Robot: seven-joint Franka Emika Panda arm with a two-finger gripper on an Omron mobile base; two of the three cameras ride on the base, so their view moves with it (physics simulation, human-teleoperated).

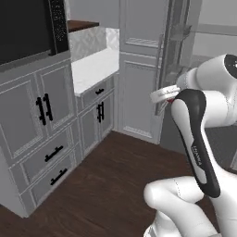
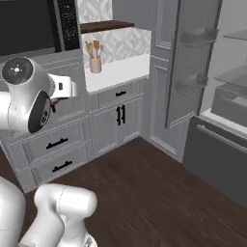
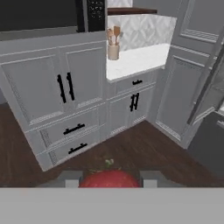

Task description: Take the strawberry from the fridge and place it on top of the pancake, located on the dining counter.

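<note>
Strawberry (image 3: 109,178) sits clamped between the tips of the pincer (image 3: 109,179), carried high over the wood floor (image 3: 131,148), clear of the open fridge (image 2: 212,72), presumably for transport to the pancake.

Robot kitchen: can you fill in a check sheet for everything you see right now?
Surface: white countertop beside the tall cabinet; dark wood floor below.
Job's things: strawberry held between the fingertips; fridge door open, shelves showing. Pancake and dining counter: nothing seen.
Clutter: cup of wooden utensils on the countertop.
Grippers: gripper shut on the strawberry, held up away from the fridge.
Cables: nothing seen.
Surroundings: grey cabinets with black handles, a dark oven above them, wooden shelf.
</note>
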